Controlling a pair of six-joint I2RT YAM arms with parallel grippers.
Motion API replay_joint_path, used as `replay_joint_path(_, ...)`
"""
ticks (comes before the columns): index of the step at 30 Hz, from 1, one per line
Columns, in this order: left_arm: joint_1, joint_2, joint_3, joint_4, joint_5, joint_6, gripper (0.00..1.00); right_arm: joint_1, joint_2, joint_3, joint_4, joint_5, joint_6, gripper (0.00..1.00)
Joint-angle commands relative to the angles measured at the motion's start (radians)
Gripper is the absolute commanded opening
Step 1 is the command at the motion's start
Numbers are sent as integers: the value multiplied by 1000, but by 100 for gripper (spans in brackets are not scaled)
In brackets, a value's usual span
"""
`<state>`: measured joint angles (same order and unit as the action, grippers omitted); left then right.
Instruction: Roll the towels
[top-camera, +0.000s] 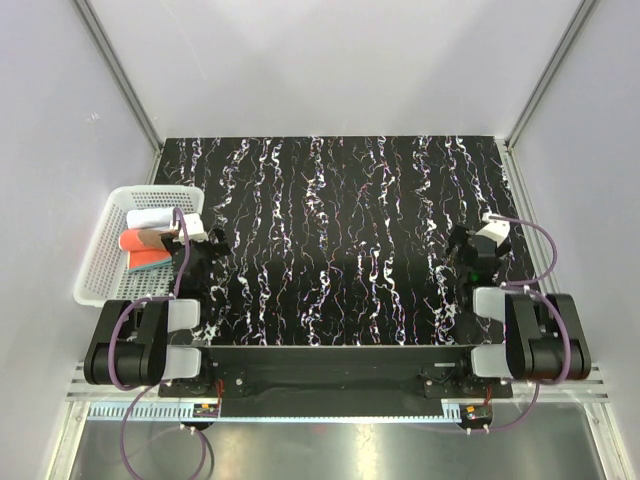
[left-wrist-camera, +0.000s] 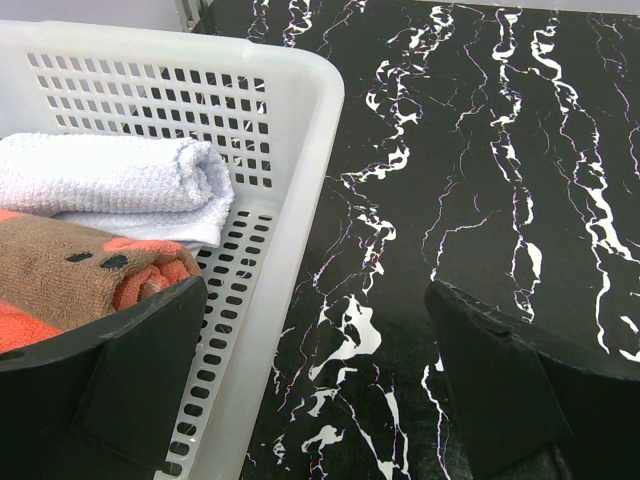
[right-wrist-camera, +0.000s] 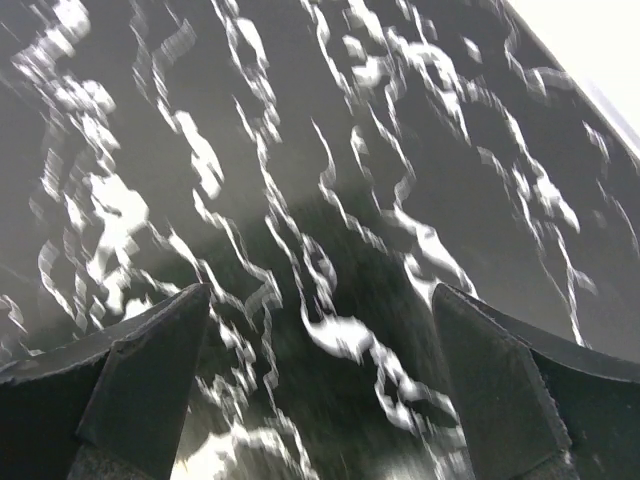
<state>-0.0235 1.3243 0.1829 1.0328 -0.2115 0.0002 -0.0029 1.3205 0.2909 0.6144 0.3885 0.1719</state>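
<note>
Since the fluffy white towel (left-wrist-camera: 110, 180) and rust-brown towel (left-wrist-camera: 70, 275) look soft, light: pinch an edge | left end effector (left-wrist-camera: 315, 295), right end effector (right-wrist-camera: 322, 295): spread wide, empty

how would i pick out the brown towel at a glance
Look to the left edge of the black marbled table, where a white perforated basket sits. Inside it, the brown towel, patched orange, lies nearer the left arm than the white towel.

Looks like a robotics lab test cell to me: plain white panel walls (top-camera: 330, 70) in aluminium rails (top-camera: 118, 75), a black marble-print desk (top-camera: 340, 230), plus a left arm (top-camera: 140, 340) and right arm (top-camera: 540, 335) bolted along its near edge, trailing purple cables (top-camera: 126, 400).
</note>
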Motion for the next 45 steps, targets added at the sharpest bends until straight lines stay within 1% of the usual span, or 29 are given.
replay_joint_path(1,2,3,23,44,24,9,99,-31,89,16,417,-103,-57,100)
replay_joint_path(3,2,3,21,44,24,9,99,-64,182,-4,534,-201,-83,100)
replay_joint_path(4,2,1,21,42,24,9,99,-72,248,-15,633,-315,-90,100)
replay_joint_path(6,2,1,23,44,24,9,99,-72,194,42,439,-358,-123,100)
replay_joint_path(8,2,3,23,47,24,9,99,-72,236,96,407,-423,-133,100)
replay_joint_path(9,2,1,23,44,24,9,99,-72,209,100,363,-407,-135,100)
replay_joint_path(11,2,3,23,44,24,9,99,-72,226,91,404,-396,-132,100)
replay_joint_path(13,2,3,21,42,24,9,99,-72,218,103,366,-393,-130,100)
replay_joint_path(45,2,3,23,42,24,9,99,-72,223,102,380,-395,-130,100)
